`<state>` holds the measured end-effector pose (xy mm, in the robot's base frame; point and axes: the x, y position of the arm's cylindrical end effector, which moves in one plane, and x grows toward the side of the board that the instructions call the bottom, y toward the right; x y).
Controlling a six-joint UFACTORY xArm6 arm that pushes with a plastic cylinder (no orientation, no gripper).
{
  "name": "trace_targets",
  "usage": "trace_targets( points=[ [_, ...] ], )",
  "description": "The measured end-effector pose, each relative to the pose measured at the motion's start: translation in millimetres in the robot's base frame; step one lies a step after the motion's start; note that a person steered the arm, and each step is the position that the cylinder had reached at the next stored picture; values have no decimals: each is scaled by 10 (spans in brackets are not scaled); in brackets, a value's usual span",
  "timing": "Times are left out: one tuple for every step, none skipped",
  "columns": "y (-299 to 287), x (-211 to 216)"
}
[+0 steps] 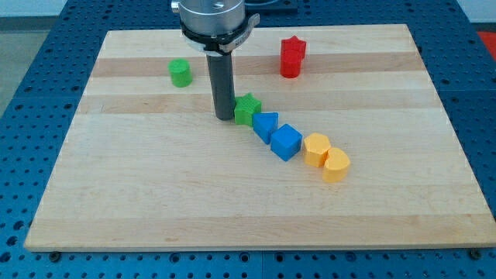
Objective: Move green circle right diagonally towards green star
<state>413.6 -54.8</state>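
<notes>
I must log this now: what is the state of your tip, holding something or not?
My tip: a bare rod, no jaws, holding nothing; it stands right beside the green star, on its left, far from the green circle.

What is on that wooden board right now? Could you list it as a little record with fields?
board: wooden board on a blue perforated table
my tip: just left of the green star, about touching
green circle: up left of the tip, apart
red star: near the view's top
blue blocks: in a diagonal row
yellow blocks: ending that row
</notes>
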Motion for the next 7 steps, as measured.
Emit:
trace_targets(
  points=[
    [-465, 0],
    [-1061, -42],
    [-1515, -481],
    [-1548, -992],
    [-1261, -1159],
    [-990, -1113],
    [-821, -1112]
  ],
)
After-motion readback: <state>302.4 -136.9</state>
